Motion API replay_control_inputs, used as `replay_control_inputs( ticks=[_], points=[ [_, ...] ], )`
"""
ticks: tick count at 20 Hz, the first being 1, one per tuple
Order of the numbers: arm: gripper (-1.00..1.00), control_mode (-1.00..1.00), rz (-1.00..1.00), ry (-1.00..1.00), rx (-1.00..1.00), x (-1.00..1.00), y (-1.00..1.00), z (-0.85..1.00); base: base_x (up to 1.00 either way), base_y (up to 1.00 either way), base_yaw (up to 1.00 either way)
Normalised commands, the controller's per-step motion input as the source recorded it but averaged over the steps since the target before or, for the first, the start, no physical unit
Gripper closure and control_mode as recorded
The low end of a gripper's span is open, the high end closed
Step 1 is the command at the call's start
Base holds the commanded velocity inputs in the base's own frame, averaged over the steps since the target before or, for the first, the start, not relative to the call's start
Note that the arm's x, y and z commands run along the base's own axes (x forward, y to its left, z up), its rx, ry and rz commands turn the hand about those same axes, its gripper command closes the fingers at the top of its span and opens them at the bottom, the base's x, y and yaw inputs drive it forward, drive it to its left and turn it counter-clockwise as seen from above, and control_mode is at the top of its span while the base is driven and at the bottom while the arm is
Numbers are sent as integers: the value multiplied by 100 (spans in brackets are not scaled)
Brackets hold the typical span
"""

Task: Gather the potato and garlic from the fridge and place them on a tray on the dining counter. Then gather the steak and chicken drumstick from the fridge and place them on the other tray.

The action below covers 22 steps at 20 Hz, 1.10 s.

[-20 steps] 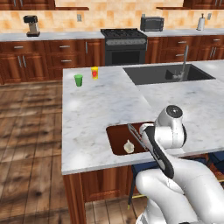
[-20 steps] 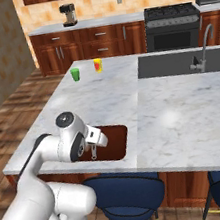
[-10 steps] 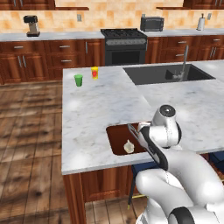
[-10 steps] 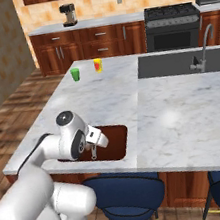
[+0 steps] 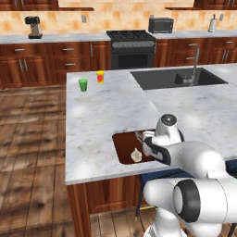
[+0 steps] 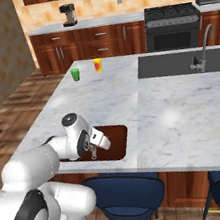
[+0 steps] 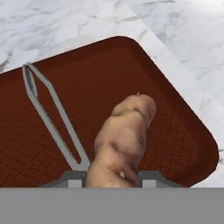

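One vegetable down, one in the fingers above the tray.
At lower centre of the left base view the garlic (image 5: 135,155) lay on the brown tray (image 5: 124,146) on the dining counter (image 5: 106,109). Over the past second the gripper (image 7: 113,176) barely shifted, clamped on the potato (image 7: 124,135) low over the tray; release looked imminent.
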Motion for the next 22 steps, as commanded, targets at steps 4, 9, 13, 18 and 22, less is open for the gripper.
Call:
replay_control_inputs(
  ticks=[4,9,13,18,22],
  points=[
    [100,-100,-6,6,1,23,0,-56,0,0,0],
    [100,-100,-6,14,4,26,0,-32,0,0,0],
    [100,-100,-7,23,5,29,0,-3,0,0,0],
    [-100,-100,-9,13,2,8,-11,5,0,0,0],
    [-100,-100,-9,0,0,-1,-11,40,0,0,0]
  ],
)
